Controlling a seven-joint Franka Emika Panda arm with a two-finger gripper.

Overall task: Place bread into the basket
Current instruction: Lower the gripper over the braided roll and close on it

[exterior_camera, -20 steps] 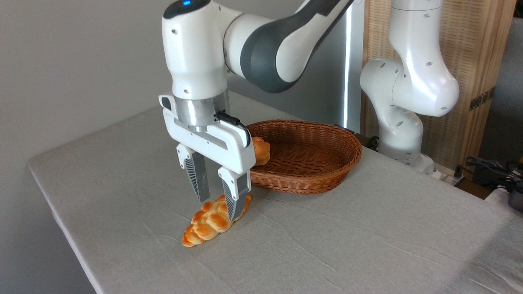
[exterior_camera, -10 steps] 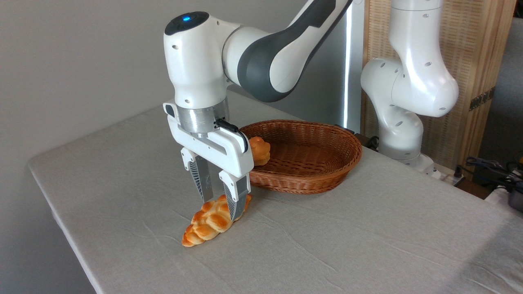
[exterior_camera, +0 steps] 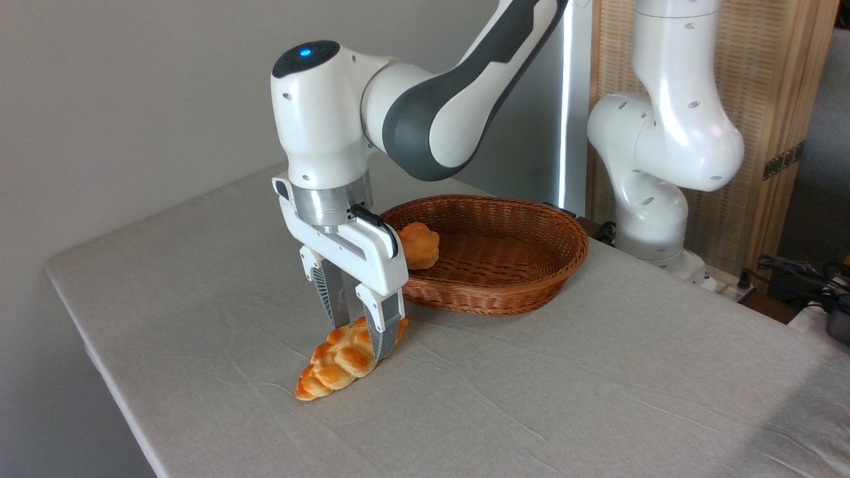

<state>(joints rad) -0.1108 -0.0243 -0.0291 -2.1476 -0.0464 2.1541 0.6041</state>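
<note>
- The braided bread (exterior_camera: pixel 340 359) lies flat on the grey tablecloth (exterior_camera: pixel 564 398), near the front left edge, its long axis slanting from near-left to far-right.
- The gripper (exterior_camera: pixel 362 342) points straight down over the loaf's far-right half; its two fingers (exterior_camera: pixel 383 330) straddle the loaf closely, one on each side, though whether they are in firm contact with its flanks cannot be told.
- The loaf's tapered near end sticks out free toward the left.
- The wicker basket (exterior_camera: pixel 511 292) sits just beyond and to the right of the loaf, apart from it.
- A small round bun (exterior_camera: pixel 417 244) rests inside the basket at its left end.
</note>
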